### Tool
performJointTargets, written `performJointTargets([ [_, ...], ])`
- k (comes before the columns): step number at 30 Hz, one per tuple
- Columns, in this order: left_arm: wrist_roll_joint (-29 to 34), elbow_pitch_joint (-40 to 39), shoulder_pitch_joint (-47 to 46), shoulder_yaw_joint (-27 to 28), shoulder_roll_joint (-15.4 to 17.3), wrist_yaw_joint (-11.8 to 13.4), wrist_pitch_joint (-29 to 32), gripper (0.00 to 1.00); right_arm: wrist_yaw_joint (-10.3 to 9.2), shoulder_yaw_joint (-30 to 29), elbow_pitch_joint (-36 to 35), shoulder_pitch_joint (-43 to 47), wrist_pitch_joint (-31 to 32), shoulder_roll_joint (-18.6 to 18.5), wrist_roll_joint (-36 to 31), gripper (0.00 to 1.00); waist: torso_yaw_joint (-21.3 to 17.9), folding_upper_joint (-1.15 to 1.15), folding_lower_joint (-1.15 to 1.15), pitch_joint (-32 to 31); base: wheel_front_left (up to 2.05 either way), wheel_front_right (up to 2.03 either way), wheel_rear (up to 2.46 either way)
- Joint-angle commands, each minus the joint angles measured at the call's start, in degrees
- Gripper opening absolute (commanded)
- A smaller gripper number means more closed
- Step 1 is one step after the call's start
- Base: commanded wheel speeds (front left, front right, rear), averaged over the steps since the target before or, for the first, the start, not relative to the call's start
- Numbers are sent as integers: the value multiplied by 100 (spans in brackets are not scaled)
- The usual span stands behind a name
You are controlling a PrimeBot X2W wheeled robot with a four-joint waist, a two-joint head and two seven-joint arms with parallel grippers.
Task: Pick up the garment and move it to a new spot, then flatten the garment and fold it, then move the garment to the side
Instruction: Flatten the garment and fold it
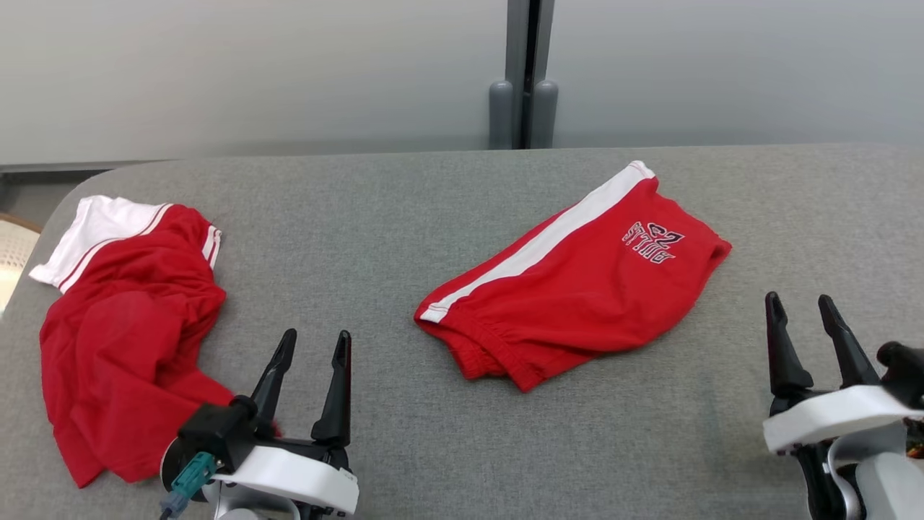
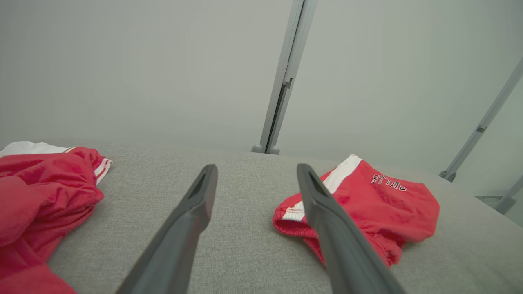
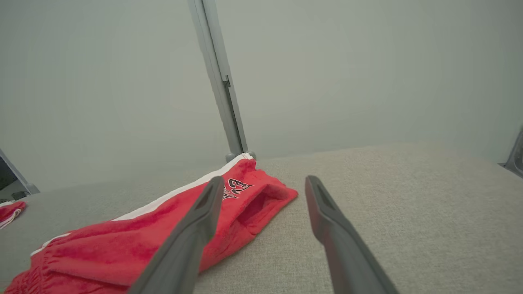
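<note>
The red shorts [image 1: 577,289] lie mid-table on the grey cloth table [image 1: 404,217], folded double, with a white side stripe and the waistband towards the near side. Left of the shorts, well apart, a crumpled red shirt [image 1: 123,325] with white trim reaches almost to the table's left edge and its rounded far corner. Bare cloth lies open between the shorts and the shirt, to the right of the shorts, and behind them up to the far edge, where a grey post [image 1: 523,72] stands. Dark, white-edged print on the shorts sits upside down; it looks like BULLS with a number, but it is not sharp. Near-left of the shorts, the left gripper [image 1: 316,336] is spread wide and holds nothing. The right gripper [image 1: 799,298], near-right of them, is likewise spread and bare.
</note>
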Motion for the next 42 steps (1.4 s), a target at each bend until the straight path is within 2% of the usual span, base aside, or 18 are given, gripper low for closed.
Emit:
performJointTargets([
  [1,-32,-11,-102,-31,13,10,-2,100,-10,-66,42,-159,113,38,215,100,142,0,0,139,0,0,0],
  [5,-99,-3,-188,-202,14,34,-2,100,-10,-266,213,-480,516,54,750,100,414,0,0,390,0,0,0],
  [9,-206,-65,-305,-376,13,81,-2,100,-9,-563,471,-845,938,48,1004,100,706,0,0,643,0,0,0],
  [18,-612,-171,-486,-615,8,230,-2,100,-6,-1666,1540,-1617,1595,82,540,100,1206,0,0,1058,0,0,0],
  [28,-716,-292,-632,-746,13,330,-2,100,-6,-2544,2287,-2234,2167,251,157,100,1394,0,0,1313,0,0,0],
  [36,-788,-336,-747,-899,13,358,-2,100,-6,-2682,2438,-2616,2569,229,82,100,1493,0,0,1515,0,0,0],
  [42,-833,-334,-840,-987,12,373,-2,100,-6,-2556,2385,-2824,2708,195,215,100,1582,0,0,1629,0,0,0],
])
